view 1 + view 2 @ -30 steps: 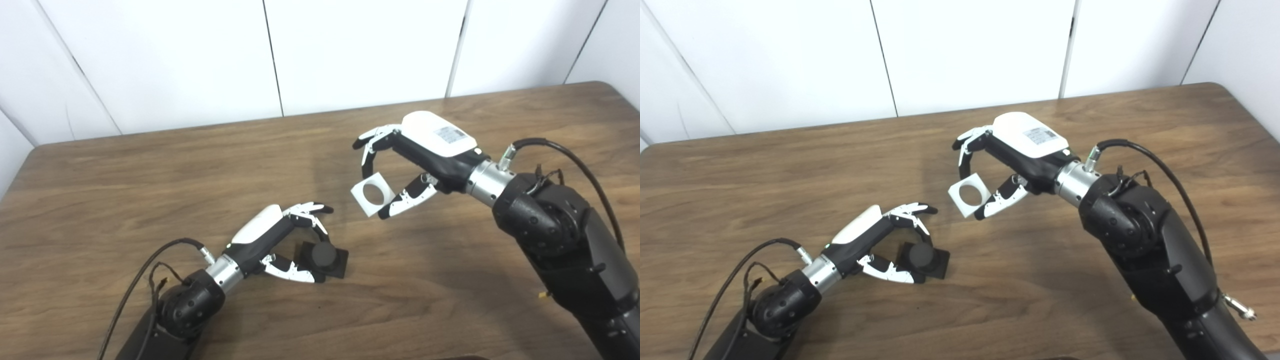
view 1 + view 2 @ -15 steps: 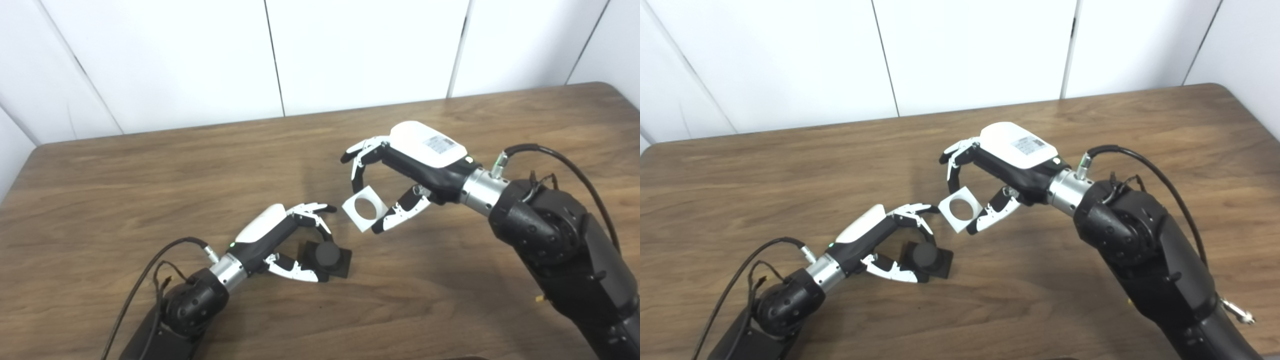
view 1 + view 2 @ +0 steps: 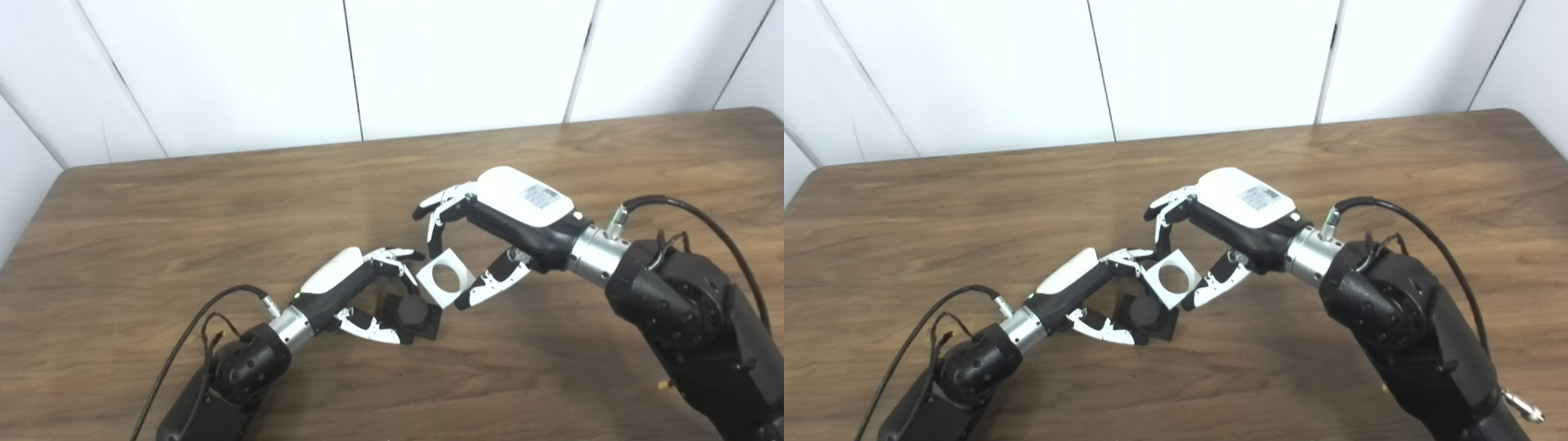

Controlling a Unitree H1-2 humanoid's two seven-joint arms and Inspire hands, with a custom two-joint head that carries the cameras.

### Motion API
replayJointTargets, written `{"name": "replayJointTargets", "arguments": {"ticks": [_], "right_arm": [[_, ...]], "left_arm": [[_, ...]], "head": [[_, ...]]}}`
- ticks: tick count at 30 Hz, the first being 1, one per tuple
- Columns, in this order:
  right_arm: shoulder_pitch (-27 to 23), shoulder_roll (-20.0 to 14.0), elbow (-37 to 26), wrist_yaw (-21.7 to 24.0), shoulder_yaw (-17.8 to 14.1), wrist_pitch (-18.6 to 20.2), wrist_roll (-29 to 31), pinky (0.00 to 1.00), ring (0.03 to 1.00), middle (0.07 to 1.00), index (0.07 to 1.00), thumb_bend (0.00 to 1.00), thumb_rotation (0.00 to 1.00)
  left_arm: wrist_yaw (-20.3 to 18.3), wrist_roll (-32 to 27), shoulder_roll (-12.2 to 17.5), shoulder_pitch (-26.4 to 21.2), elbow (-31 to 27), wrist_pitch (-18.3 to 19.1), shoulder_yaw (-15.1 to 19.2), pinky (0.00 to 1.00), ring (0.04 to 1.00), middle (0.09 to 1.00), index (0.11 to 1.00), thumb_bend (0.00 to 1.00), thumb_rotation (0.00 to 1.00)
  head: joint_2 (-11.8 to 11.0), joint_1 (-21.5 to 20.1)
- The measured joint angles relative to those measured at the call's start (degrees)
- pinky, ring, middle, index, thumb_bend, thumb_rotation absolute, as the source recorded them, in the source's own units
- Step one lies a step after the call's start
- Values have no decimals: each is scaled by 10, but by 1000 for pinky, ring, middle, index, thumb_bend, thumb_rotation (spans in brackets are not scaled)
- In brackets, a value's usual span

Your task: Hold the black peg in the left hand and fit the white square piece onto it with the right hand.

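Observation:
The black peg [image 3: 414,312], a round stub on a square black base, sits low over the wooden table [image 3: 184,208] with my left hand [image 3: 361,288] shut on it, fingers above and thumb below. My right hand [image 3: 490,236] is shut on the white square piece [image 3: 446,278], pinching it between fingers and thumb. The piece has a round hole and hangs tilted, just above and to the right of the peg, its lower left corner close to the peg top and to my left fingertips [image 3: 1127,257].
White wall panels [image 3: 459,61] stand behind the table's far edge. Cables loop off both forearms [image 3: 1372,205]. Bare wood lies to the left and far right.
My right hand has carried the white piece toward me and left until it nearly overlaps the peg. My left hand keeps its hold on the peg. The camera view has shifted slightly.

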Motion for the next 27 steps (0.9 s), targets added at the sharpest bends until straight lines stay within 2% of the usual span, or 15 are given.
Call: {"name": "replayJointTargets", "arguments": {"ticks": [14,20,27], "right_arm": [[4,3,-14,8,3,-1,4,790,814,799,480,512,147],[4,10,-14,10,17,-1,3,814,819,803,480,511,147],[3,10,-12,12,23,-4,2,807,816,800,480,512,146]], "left_arm": [[2,5,-5,0,0,1,0,926,913,895,492,514,80],[2,5,-7,0,0,1,0,899,907,892,492,513,81],[2,5,-8,1,0,2,0,916,910,897,493,513,80]], "head": [[2,18],[5,18],[8,19]]}}
